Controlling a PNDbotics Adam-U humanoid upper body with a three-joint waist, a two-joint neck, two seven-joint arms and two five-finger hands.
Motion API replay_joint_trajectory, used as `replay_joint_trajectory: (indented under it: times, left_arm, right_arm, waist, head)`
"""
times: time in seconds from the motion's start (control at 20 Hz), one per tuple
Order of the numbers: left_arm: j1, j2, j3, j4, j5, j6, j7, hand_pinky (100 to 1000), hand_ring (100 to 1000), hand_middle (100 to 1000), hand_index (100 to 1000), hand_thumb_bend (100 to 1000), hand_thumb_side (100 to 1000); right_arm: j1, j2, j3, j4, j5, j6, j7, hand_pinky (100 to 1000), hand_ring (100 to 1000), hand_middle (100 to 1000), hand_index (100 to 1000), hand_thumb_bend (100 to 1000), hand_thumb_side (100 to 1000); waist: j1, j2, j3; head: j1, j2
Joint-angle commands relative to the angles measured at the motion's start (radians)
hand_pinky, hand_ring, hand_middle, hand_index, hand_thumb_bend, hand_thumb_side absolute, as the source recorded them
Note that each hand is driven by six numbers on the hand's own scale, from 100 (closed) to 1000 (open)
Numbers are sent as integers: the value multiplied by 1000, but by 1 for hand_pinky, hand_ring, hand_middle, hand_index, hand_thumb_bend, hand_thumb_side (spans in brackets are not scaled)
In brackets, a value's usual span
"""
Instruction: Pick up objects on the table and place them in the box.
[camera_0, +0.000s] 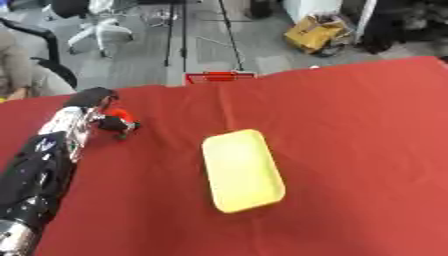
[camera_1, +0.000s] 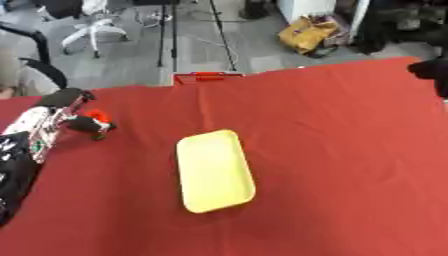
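A shallow yellow box (camera_0: 242, 170) lies in the middle of the red table (camera_0: 350, 125), and I see nothing inside it. My left hand (camera_0: 103, 116) is at the far left of the table, its fingers curled round a small red object (camera_0: 122, 115) with a dark green bit at its lower end. The object sits at or just above the cloth; I cannot tell whether it touches. A dark shape (camera_1: 433, 72) at the right edge of the right eye view is my right hand.
A red frame (camera_0: 219, 77) sticks up at the table's far edge. Beyond it are a grey floor, tripod legs, an office chair (camera_0: 96, 27) and a yellow bag (camera_0: 313, 34). A person sits at the far left edge (camera_0: 22, 70).
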Motion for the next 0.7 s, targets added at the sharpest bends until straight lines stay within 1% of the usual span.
replay_joint_trajectory:
  times: [0.05,0.1,0.2,0.35,0.4,0.7]
  left_arm:
    - [-14,23,4,-3,9,4,3,750,754,779,893,710,545]
    - [-14,23,3,-1,9,5,-1,750,754,778,892,706,543]
    - [-13,24,3,3,7,9,-9,745,751,776,891,670,532]
    - [-12,24,5,7,6,25,-16,738,747,776,888,654,533]
    - [-10,24,6,8,6,33,-14,735,746,776,886,632,535]
    - [3,20,7,28,3,71,13,730,743,773,885,617,540]
  right_arm:
    - [-11,-16,-6,-8,-2,-2,2,747,705,843,943,441,884]
    - [-11,-16,-6,-8,-2,-2,2,747,705,843,943,441,884]
    - [-11,-16,-6,-7,-2,-3,2,747,705,843,944,441,884]
    - [-11,-15,-6,-7,-2,-3,3,747,705,843,944,441,885]
    - [-11,-15,-6,-7,-2,-3,3,748,705,843,944,440,885]
    - [-12,-15,-6,-6,-3,-3,3,748,705,843,944,436,889]
  waist:
    - [-4,-28,1]
    - [-4,-28,1]
    - [-4,-28,0]
    - [-3,-28,-1]
    - [-3,-28,-1]
    - [-2,-28,-3]
  head:
    - [12,7]
    - [12,7]
    - [12,7]
    - [11,8]
    - [11,8]
    - [7,4]
